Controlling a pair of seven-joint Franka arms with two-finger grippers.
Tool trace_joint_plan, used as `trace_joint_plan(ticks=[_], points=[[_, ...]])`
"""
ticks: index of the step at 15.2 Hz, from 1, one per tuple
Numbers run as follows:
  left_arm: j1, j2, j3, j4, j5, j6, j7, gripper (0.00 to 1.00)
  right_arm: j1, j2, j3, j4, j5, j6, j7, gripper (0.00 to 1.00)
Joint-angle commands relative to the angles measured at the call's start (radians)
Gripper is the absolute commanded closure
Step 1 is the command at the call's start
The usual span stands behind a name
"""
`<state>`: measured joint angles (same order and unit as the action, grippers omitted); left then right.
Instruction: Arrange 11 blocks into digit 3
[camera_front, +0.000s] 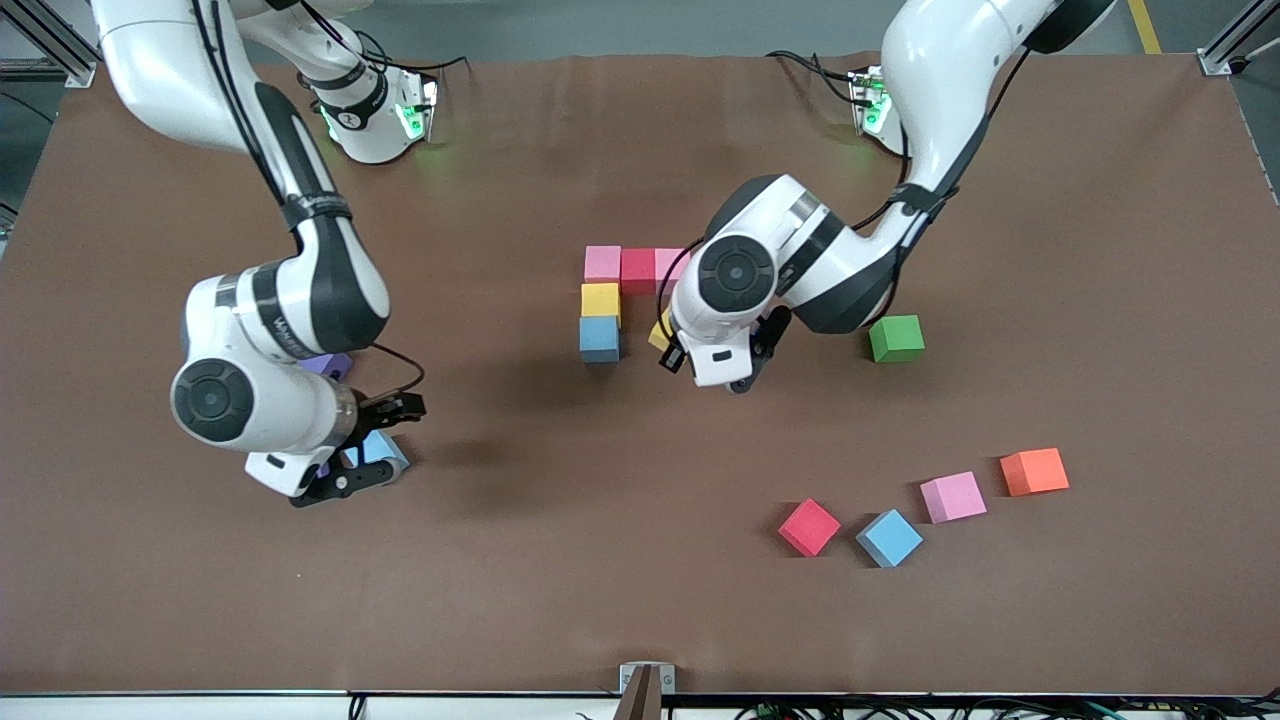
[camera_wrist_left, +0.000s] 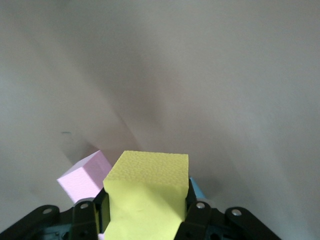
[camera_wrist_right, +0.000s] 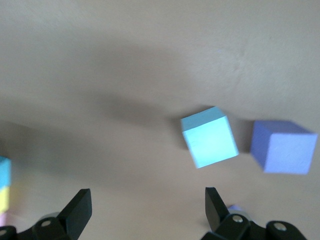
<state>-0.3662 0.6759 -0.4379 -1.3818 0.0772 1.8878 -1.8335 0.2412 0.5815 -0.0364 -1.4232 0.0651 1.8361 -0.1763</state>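
Five cubes are forming our partial figure (camera_front: 612, 295) mid-table. We are carrying a yellow block (camera_wrist_left: 147, 192) pinched in the left jaws (camera_wrist_left: 149, 212) toward its three o'clock side; right jaws (camera_wrist_right: 145, 207) are hovering spread over a light blue block (camera_wrist_right: 209, 137).

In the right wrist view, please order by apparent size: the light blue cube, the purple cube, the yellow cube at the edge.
1. Light blue cube and purple cube: they look about equal, so I do not rank them.
2. Yellow cube: smallest, mostly cut off at the edge.
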Motion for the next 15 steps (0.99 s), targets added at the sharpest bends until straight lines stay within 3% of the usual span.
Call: trace_joint_plan(ticks=[1,6,7,12,15], points=[[-0.031,0.042,0.004,-0.006,0.052,0.03,-0.181,0.98,-0.049,-0.015,0.021,-0.097,-0.019,0.107,-0.219,0.0],[-0.057,0.053,0.007,-0.123,0.059,0.252,-0.533,0.92,-0.095,-0.014,0.021,-0.233,-0.019,0.314,-0.394,0.0],[-0.057,0.051,0.014,-0.137,0.062,0.263,-0.615,0.88,-0.099,-0.014,0.021,-0.25,-0.019,0.346,-0.42,0.0],[-0.068,0.063,0.019,-0.181,0.093,0.266,-0.791,0.85,-0.102,-0.002,0.021,-0.292,-0.019,0.428,-0.44,0.0],[-0.094,0.088,0.018,-0.18,0.183,0.283,-0.848,0.84,-0.1,0.014,0.021,-0.29,-0.019,0.456,-0.44,0.0]])
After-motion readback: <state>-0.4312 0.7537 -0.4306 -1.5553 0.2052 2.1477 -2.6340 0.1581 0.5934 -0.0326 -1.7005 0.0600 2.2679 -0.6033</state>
